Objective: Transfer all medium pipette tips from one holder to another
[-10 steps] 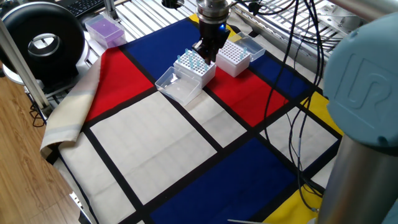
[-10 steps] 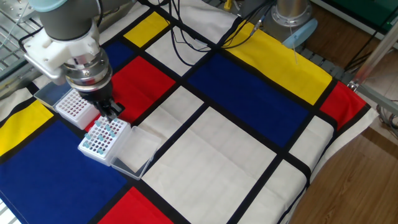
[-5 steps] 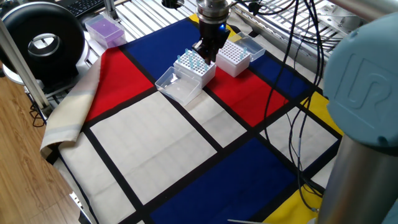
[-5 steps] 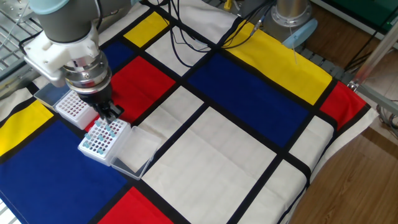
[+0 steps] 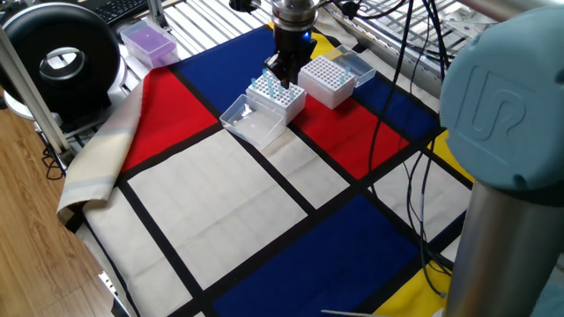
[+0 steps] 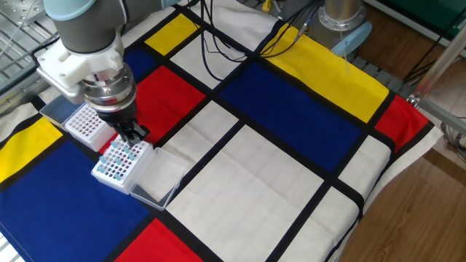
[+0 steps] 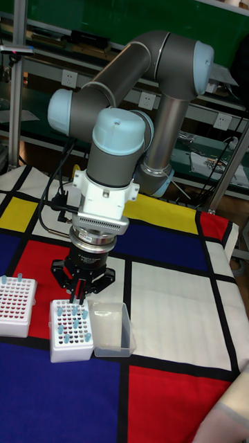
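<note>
Two white perforated boxes sit side by side on the worktop, which is covered in a colour-block cloth. Nearer box holds most of the medium pipette tips, pale blue, upright in its holes, with its clear lid hinged open beside it. Other box has a few tips along its back row. Pincer hangs just above the nearer box's tips, fingers close together; cannot tell whether it grips a tip. Purple box sits well apart at the cloth's corner.
</note>
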Controlling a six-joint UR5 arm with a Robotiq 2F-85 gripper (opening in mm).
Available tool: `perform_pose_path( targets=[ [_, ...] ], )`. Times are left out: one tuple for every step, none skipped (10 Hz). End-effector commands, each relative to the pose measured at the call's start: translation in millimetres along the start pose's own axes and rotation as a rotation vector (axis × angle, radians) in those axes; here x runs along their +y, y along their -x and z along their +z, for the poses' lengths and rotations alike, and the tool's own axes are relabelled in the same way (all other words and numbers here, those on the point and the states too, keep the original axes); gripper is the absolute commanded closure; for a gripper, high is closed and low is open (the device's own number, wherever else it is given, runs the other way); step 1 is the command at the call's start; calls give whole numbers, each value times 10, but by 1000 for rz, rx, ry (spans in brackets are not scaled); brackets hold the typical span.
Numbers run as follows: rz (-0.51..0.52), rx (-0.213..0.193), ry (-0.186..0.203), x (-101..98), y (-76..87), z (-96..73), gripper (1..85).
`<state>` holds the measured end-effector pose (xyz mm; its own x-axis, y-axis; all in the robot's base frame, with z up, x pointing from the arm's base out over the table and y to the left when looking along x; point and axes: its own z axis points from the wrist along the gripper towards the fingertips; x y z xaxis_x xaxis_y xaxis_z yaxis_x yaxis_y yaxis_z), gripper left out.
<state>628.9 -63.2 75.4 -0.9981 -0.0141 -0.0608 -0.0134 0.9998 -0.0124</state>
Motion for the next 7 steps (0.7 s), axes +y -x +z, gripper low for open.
perform_pose_path(
  targets=[
    [3,-6,3,-16,-9,14,620],
    [3,-3,0,-23,-17,3,623],
    [3,-3,-1,-30,-18,-3,627],
    [3,-3,-1,-41,-21,0,630],
    [4,-3,0,-37,-31,0,630],
    [4,-3,0,-40,-43,-7,630],
    [12,-9,6,-24,-44,-28,630]
  ],
)
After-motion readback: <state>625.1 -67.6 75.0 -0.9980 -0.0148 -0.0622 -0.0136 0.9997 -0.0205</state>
